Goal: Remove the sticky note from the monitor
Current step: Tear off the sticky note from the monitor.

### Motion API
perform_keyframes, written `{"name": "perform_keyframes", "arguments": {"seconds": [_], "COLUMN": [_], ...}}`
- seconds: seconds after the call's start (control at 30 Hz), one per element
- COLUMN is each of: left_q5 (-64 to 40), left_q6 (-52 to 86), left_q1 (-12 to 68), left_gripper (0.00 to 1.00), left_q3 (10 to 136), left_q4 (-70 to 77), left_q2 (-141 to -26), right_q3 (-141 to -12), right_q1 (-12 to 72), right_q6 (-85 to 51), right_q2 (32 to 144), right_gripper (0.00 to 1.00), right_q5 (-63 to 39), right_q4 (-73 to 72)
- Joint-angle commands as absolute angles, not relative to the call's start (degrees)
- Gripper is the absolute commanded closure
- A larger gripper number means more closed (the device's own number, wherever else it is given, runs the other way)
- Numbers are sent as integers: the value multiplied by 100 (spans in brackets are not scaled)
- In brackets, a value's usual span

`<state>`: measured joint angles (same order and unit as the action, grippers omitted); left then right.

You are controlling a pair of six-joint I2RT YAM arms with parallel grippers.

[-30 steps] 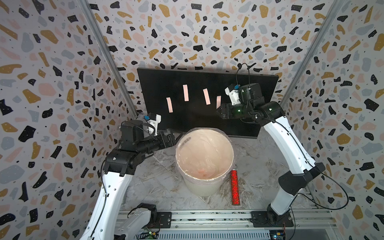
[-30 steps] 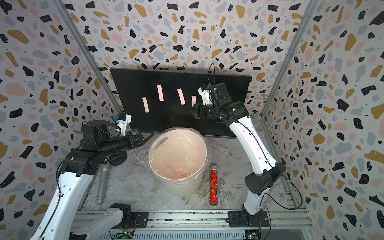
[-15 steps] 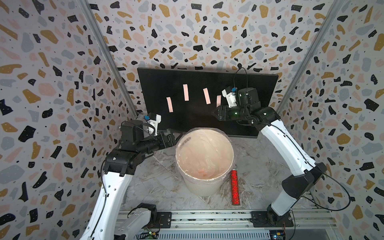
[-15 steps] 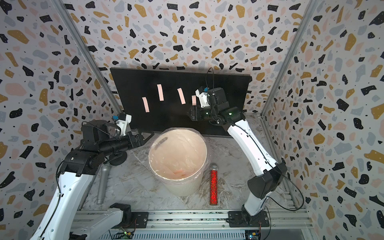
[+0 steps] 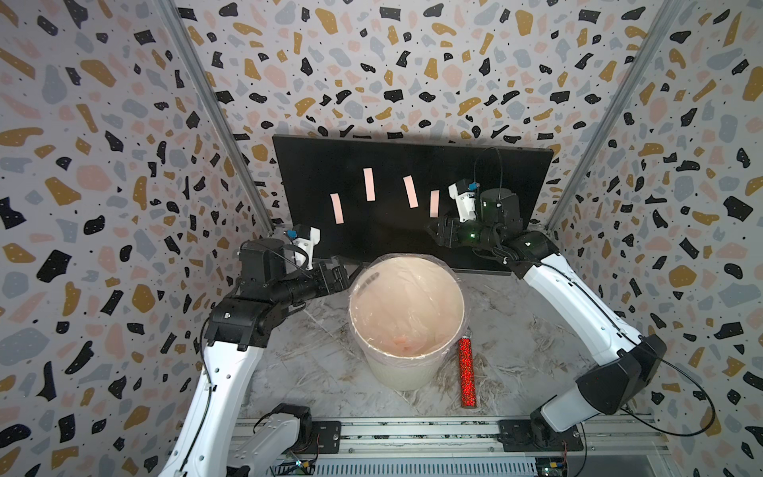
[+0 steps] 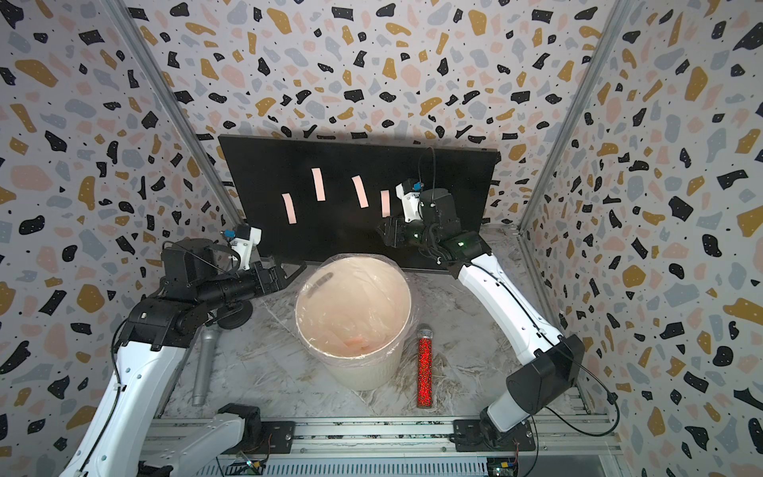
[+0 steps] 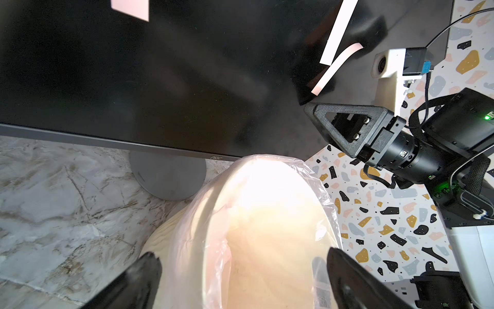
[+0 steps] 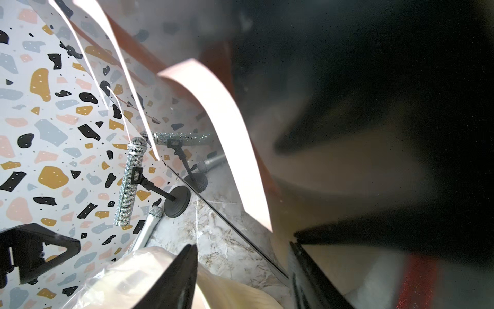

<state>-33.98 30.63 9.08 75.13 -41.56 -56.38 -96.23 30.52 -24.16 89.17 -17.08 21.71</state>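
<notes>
Top views: right hand [image 5: 435, 233] now lower, beneath rightmost sticky note [image 5: 434, 203], half-open and empty; left hand [image 6: 291, 270] wide.

Monitor [image 5: 495, 173] screen: glossy black, mirror-like; thin matt dark frame. Sticky notes [image 5: 368, 184]: pale pink matt paper. Bin [image 5: 396, 376]: white matt plastic, with thin clear shiny liner [image 5: 413, 297], wrinkled. Table [image 5: 536, 322]: smooth, marble-look. Right of bin, tube [image 5: 467, 371]: red glitter, sparkly.

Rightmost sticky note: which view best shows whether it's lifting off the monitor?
Right wrist view: the note looks large, curling away from the monitor. Left wrist shows the note smaller, side-on. Both top views show only a small strip.
</notes>
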Motion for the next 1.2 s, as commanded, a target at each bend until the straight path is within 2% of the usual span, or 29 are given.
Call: {"name": "perform_keyframes", "arguments": {"seconds": [0.0, 0.33, 0.63, 0.8, 1.03, 1.17], "left_q5": [-3428, -3419, -3419, -3428, -3428, -3428], "left_q6": [2971, 2925, 2901, 2911, 2911, 2917], "left_q1": [932, 932, 932, 932, 932, 932], "left_gripper": [1, 1, 1, 1, 0, 1], "left_q3": [7513, 7505, 7532, 7540, 7582, 7602], "left_q4": [-3940, -3928, -3931, -3927, -3941, -3949], "left_q2": [-5573, -5571, -5572, -5587, -5590, -5599], "right_q3": [-9444, -9158, -9264, -9313, -9465, -9508], "right_q1": [2997, 2997, 3001, 2997, 2997, 2997], "right_q6": [-2306, -2253, -2326, -2337, -2364, -2373], "right_q2": [8708, 8704, 8793, 8804, 8895, 8904], "right_gripper": [41, 42, 46, 57, 84, 95], "right_q5": [-1502, -1406, -1424, -1430, -1407, -1431], "right_q4": [1291, 413, 305, 351, 535, 601]}}
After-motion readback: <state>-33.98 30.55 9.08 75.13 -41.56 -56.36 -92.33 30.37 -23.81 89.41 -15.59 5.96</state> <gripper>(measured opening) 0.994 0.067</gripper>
